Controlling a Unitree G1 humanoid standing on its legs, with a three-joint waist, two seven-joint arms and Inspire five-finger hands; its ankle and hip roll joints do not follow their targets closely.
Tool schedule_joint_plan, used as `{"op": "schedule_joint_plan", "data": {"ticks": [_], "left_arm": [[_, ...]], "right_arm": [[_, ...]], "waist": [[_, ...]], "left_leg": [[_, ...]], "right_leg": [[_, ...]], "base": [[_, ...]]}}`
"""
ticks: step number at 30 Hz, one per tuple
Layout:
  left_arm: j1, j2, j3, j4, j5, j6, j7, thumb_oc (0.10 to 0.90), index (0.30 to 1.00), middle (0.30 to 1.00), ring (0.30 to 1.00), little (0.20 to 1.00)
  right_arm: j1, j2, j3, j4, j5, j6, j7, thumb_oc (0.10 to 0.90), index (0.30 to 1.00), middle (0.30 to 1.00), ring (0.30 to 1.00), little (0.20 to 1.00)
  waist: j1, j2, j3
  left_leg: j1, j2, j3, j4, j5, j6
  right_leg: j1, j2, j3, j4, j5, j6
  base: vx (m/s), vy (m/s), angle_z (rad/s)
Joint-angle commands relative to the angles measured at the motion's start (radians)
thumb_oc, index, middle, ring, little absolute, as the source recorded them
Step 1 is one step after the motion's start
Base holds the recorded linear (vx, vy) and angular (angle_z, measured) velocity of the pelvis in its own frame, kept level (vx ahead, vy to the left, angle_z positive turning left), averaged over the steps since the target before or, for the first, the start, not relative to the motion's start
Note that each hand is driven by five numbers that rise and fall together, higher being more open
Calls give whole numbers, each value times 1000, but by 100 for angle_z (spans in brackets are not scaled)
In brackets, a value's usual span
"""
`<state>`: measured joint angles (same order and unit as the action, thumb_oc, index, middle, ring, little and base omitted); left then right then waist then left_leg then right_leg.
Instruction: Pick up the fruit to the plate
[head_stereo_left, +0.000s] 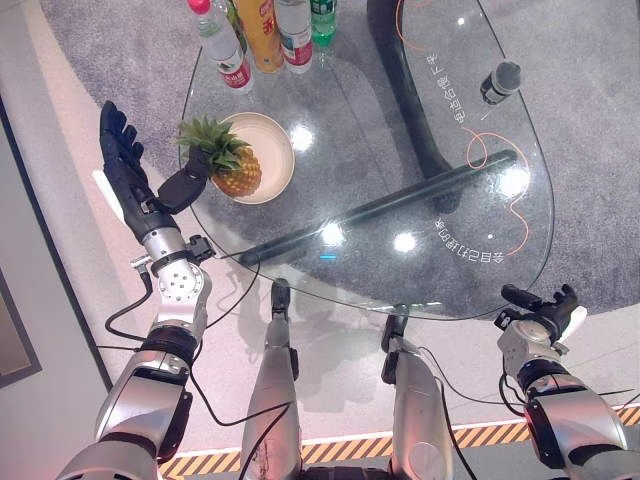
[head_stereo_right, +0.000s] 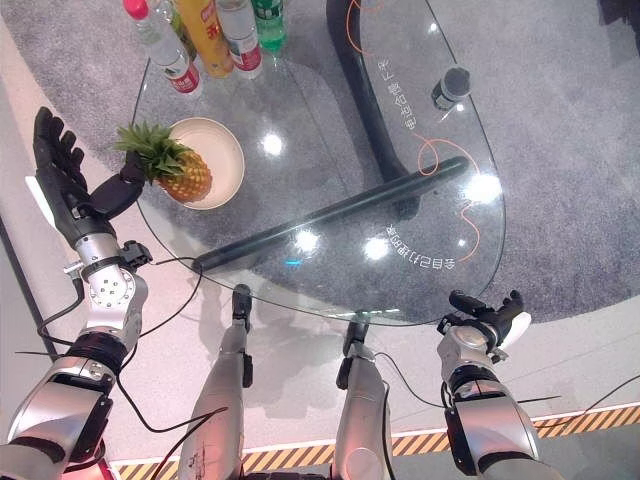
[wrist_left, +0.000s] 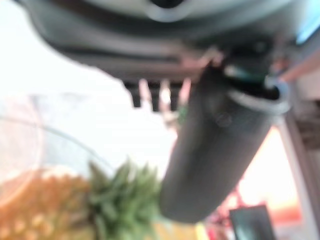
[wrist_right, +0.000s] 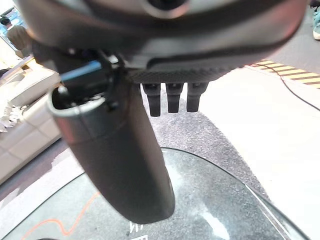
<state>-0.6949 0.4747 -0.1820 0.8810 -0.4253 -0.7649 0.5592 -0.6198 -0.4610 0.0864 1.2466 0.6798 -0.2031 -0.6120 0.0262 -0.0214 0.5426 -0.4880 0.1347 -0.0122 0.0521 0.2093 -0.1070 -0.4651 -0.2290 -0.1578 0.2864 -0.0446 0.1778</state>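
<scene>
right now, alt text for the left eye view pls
A pineapple lies on a cream plate on a round glass table, the open left hand beside its crown. Bottles stand at the far edge; the right hand idles near.

A round glass table (head_stereo_left: 520, 150) takes up the middle and upper right of the frame, its top see-through and dotted with bright glints of ceiling light. Through the glass a dark curved base (head_stereo_left: 400, 70) and a long dark bar (head_stereo_left: 400, 200) show, along with a grey carpet (head_stereo_left: 120, 60) spreading across the upper part of the frame. Below and to the left of the carpet the floor (head_stereo_left: 60, 240) is pale and smooth. A yellow-and-black striped strip (head_stereo_left: 350, 448) runs along the bottom edge. A dark panel (head_stereo_left: 15, 340) stands at the lower left edge.
</scene>
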Motion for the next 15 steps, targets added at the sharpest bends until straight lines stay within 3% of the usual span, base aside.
{"op": "schedule_joint_plan", "data": {"ticks": [1, 7, 14, 15], "left_arm": [[-70, 34, 42, -77, 30, -114, 32, 800, 900, 900, 900, 900], [15, 31, 78, -125, 71, -94, 70, 800, 900, 900, 900, 900], [277, 16, 170, -92, 0, 116, -86, 800, 900, 900, 900, 900], [290, 12, 174, -84, 2, 121, -94, 800, 900, 900, 900, 900]], "right_arm": [[37, -21, -44, 16, 19, -24, -21, 800, 900, 900, 900, 900], [114, 5, -53, -7, 13, -57, 28, 800, 900, 900, 900, 900], [361, 35, -106, -19, -78, -45, 320, 800, 900, 900, 900, 900], [373, 39, -106, -19, -86, -42, 330, 800, 900, 900, 900, 900]], "waist": [[25, -54, -23], [33, -45, -64], [29, -18, -215], [28, -17, -222]], "left_leg": [[32, 24, -13, 115, -181, -37], [95, 20, -4, 58, -167, -38], [273, 24, 19, -93, -123, -44], [281, 23, 19, -96, -121, -44]], "right_leg": [[70, -21, 20, -124, 80, 9], [131, -22, 19, -165, 88, 10], [295, -33, 20, -278, 118, 30], [302, -34, 21, -280, 120, 30]], "base": [[0, 0, 0], [33, 3, -1], [160, 85, -1], [197, 63, 10]]}}
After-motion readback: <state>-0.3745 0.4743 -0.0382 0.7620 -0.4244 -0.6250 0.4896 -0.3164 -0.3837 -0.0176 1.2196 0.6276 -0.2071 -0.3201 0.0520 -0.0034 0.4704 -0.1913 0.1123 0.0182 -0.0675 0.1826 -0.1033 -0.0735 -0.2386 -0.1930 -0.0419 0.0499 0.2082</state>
